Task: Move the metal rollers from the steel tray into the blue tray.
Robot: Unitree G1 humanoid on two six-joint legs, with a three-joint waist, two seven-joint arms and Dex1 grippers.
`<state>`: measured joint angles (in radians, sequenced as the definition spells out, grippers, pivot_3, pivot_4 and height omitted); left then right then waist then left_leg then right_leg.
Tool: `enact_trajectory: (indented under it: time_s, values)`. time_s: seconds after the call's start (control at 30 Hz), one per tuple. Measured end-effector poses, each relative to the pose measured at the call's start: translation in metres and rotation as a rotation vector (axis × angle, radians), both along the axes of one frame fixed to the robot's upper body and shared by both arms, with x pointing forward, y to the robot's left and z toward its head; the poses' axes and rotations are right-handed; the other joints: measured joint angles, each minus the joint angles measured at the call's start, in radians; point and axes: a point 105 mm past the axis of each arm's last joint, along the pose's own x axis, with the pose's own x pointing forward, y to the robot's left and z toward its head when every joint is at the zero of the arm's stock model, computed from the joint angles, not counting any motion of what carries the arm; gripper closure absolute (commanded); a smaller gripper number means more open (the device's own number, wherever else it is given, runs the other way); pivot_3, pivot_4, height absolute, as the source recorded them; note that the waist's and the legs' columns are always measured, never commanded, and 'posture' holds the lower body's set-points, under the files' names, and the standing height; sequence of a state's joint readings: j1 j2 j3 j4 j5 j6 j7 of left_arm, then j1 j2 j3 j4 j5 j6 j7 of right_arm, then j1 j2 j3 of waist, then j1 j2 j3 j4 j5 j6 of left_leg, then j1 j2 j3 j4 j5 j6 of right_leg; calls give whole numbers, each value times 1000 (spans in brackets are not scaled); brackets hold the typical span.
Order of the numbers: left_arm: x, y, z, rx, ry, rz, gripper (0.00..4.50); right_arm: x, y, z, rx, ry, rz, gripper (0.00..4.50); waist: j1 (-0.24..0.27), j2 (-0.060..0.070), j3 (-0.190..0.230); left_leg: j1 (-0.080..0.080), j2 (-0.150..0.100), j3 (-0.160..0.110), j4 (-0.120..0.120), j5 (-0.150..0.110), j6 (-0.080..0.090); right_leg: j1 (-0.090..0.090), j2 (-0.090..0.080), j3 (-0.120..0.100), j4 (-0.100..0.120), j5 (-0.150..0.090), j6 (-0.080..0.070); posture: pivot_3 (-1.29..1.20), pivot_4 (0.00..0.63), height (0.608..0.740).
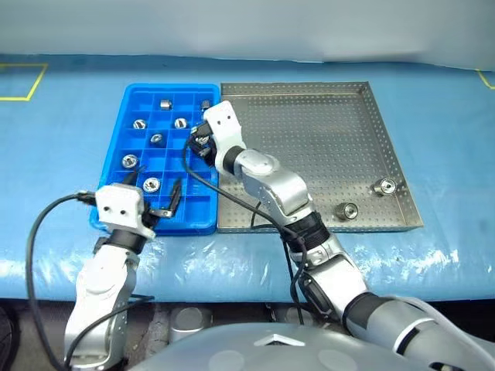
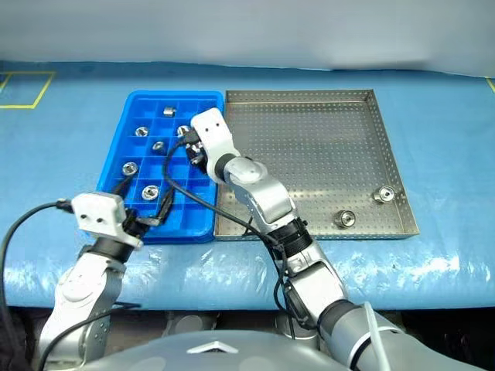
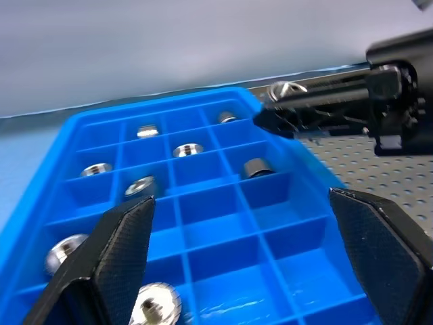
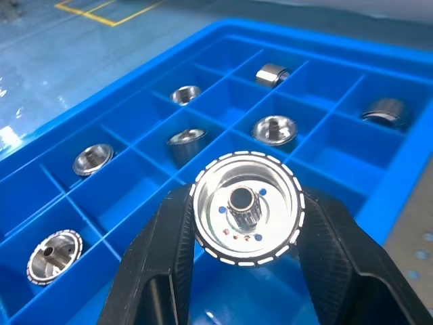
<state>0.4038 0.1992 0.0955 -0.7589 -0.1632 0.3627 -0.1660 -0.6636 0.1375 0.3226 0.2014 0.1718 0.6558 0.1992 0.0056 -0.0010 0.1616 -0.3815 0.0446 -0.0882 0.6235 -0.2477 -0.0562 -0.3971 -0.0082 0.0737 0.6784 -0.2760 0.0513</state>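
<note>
Right tool (image 4: pixel 245 223): clenched on one metal roller (image 4: pixel 247 206), held above the blue tray (image 1: pixel 116 135) near its steel-tray edge. Left tool (image 1: pixel 155 195): released, empty, at the blue tray's near rim. Rollers: eight already in compartments; two on the steel tray (image 1: pixel 309 147), near corner. Risk: release over a divider wall could bounce the roller into an occupied cell.

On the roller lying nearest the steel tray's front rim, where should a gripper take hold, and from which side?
Grip that roller across its round outer wall, coming from above. It lies on the steel tray floor clear of the other loose roller, with the low front rim close alongside, so a level approach looks blocked.
</note>
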Motion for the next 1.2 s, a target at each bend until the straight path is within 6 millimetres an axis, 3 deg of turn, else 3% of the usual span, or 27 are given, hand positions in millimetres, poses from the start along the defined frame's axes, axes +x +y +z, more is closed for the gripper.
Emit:
enact_trajectory:
  time_s: [0.1,0.47,0.73,0.87,0.97,1.03,1.2]
  values:
    - [-10,7,1,-1,5,58,0,1,3,-15,-27,37,22,2689,28,0,0,0,0,-1,0,0,0,0,0,-1,0,-1,-1,335,150,740]
    - [-15,9,2,-15,4,92,0,12,10,-18,-24,73,75,2689,51,0,-1,3,1,-1,-2,0,-1,1,1,-2,1,-1,-2,311,150,740]
    - [-9,2,6,-16,-9,49,0,14,8,-20,-2,108,63,22,58,0,-1,2,1,-1,-2,0,-1,1,1,-2,0,-2,-3,235,150,740]
    - [-2,-5,5,-10,-6,-4,0,15,3,-13,-12,107,10,22,54,0,-1,1,0,-1,-2,1,-1,0,1,-2,0,-2,-3,178,150,740]
    - [6,-11,3,-14,1,-50,0,15,-13,4,9,62,-64,22,43,0,-1,0,0,-1,-2,1,-1,-1,1,-2,-1,-2,-3,108,150,740]
    - [12,-18,3,-24,-2,-84,0,11,-35,10,-9,43,-113,22,32,0,-1,-2,0,-1,-2,1,-1,-1,0,-2,-2,-2,-3,58,150,740]
    - [22,-34,-3,-26,18,-184,0,11,-130,13,-164,24,-327,22,1,0,-1,-3,-2,-1,-1,0,-1,-1,-2,-2,-2,-1,-3,-18,150,740]
